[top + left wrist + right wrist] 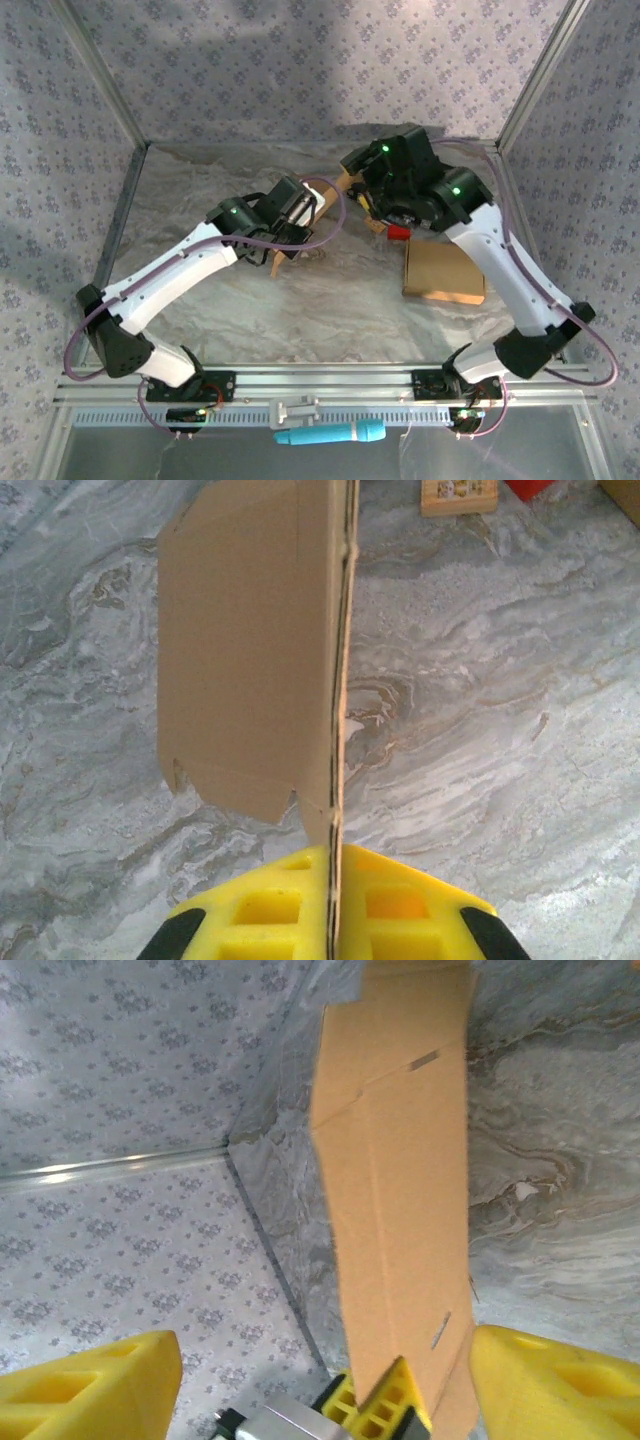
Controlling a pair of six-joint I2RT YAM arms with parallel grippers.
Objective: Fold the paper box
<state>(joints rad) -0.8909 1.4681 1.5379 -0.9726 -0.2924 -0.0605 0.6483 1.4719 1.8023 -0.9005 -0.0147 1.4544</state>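
The paper box point(250, 650) is a flat, unfolded brown cardboard blank, held on edge above the marbled table. My left gripper point(335, 890) is shut on its lower edge, the yellow fingers point(265, 910) pressed against both faces. In the top view the left gripper point(298, 215) holds the box point(327, 204) at mid-table, facing the right gripper point(372, 205). My right gripper point(325, 1390) stands open, its yellow fingers point(90, 1390) wide apart. The box point(400, 1190) runs between them, close to the right-hand finger point(555, 1385).
A closed, shallow brown cardboard point(443, 270) box lies on the table by the right arm. A small red object point(398, 232) and a small wooden block point(458, 495) sit near it. Patterned walls close the back and sides. A blue tool point(330, 434) lies on the front rail.
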